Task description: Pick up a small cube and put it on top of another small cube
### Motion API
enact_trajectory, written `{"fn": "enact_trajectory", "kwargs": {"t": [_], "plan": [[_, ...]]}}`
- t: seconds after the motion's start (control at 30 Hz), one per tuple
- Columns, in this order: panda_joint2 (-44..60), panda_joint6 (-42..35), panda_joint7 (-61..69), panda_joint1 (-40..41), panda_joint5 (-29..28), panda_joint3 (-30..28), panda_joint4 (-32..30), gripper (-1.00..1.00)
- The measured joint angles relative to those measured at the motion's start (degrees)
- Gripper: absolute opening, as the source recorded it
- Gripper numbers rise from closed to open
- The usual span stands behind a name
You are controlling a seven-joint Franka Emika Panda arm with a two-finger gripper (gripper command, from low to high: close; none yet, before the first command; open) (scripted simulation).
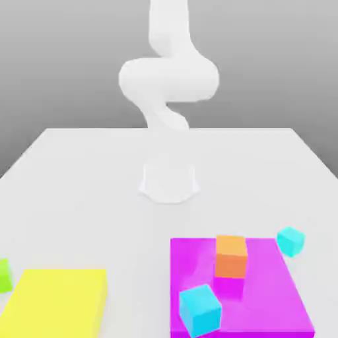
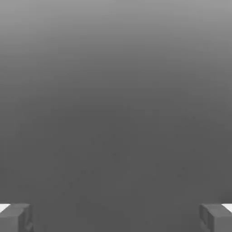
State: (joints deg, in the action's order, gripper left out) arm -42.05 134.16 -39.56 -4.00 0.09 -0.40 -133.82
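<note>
With its empty end effector (image 2: 116, 218) spread wide, the arm should centre squarely over the small turquoise cube (image 1: 290, 242) before descending.

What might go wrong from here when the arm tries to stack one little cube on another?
The orange cube sits on a small purple cube on the purple slab close to one cyan cube, so the gripper could bump one while reaching for the other. There are two cyan cubes, the second by the slab's far right corner in the exterior view, so the arm might pick the wrong one. That second cube looks turned at an angle, which could make for a crooked grip.
</note>
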Motion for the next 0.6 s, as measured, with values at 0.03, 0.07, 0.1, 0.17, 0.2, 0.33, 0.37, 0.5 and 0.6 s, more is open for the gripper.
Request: {"fn": "enact_trajectory", "kwargs": {"t": [0.03,0.07,0.1,0.17,0.2,0.33,0.37,0.5,0.6], "plan": [[1.6,1.0,2.7,-1.7,0.1,-0.2,-0.9,0.0],[3.2,2.0,5.3,-3.4,0.1,-0.3,-1.7,0.0],[4.7,3.0,7.9,-5.0,0.2,-0.5,-2.5,0.0],[7.8,4.9,13.0,-8.0,0.4,-0.7,-4.2,0.0],[9.3,5.8,15.6,-9.4,0.5,-0.7,-5.0,0.0],[15.3,9.6,25.7,-15.4,1.0,-0.9,-8.2,0.0],[16.8,10.5,28.3,-16.8,1.1,-0.9,-9.0,0.0],[22.8,14.3,38.6,-22.3,1.7,-0.6,-12.3,0.0],[27.4,17.1,46.4,-25.8,2.3,0.3,-14.7,0.0]]}}
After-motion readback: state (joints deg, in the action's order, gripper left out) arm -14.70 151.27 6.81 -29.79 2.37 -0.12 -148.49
